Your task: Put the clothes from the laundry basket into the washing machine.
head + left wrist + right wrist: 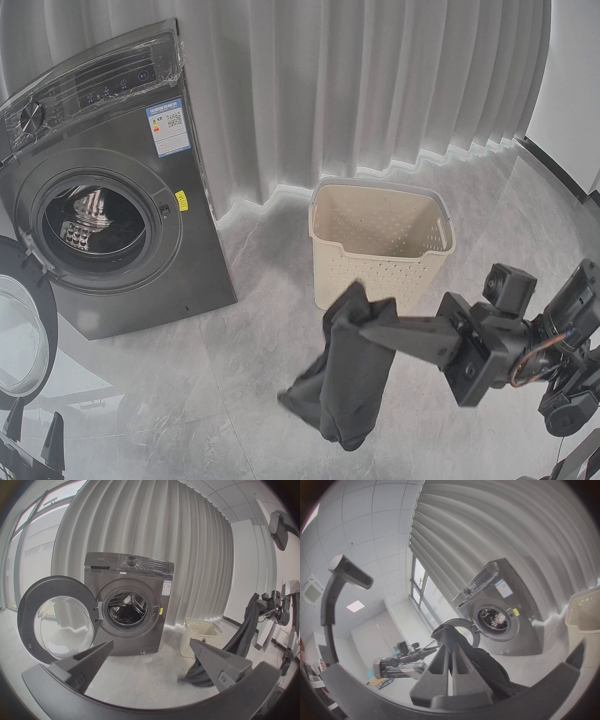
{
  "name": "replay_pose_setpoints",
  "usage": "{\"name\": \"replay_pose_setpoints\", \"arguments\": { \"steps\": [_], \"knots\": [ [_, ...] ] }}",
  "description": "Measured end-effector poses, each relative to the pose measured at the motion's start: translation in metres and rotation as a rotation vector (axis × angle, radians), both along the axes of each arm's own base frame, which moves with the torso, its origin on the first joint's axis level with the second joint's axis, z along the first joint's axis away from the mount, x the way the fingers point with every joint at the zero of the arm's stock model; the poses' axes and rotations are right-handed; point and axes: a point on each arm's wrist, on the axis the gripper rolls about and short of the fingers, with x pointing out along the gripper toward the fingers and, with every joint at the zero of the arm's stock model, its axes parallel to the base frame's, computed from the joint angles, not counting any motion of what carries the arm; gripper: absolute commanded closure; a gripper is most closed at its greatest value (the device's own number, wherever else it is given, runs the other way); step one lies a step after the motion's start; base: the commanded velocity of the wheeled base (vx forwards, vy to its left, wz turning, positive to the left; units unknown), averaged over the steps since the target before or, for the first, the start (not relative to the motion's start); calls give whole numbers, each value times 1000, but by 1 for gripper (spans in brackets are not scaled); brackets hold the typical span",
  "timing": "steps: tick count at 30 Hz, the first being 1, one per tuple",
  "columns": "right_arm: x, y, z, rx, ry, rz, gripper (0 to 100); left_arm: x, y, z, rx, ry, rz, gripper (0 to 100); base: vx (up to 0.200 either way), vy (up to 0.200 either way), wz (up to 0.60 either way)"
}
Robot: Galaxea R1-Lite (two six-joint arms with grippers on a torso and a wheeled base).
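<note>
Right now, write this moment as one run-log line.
right gripper: shut on dark garment | left gripper: open | laundry basket: looks empty | washing machine door: open

Blue-white label (167, 129): washing machine (187, 275) front, under the control panel (106, 81); print unreadable.
Yellow sticker (181, 200): beside the drum opening (94, 228); possibly a warning mark.

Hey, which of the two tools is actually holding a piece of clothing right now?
The right tool: it is shut on the dark garment hanging in front of the basket. The left tool is open and empty.
</note>
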Motion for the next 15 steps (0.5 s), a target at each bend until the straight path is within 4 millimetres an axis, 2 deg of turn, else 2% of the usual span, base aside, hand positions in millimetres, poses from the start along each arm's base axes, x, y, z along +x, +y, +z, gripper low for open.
{"name": "replay_pose_setpoints", "arguments": {
  "steps": [8,15],
  "knots": [
    [41,-12,-5,-10,-17,-147,100,0,0,0,0,0,0,0,0,0,0],
    [54,-19,-5,-11,-24,-195,100,0,0,0,0,0,0,0,0,0,0]
  ]
}}
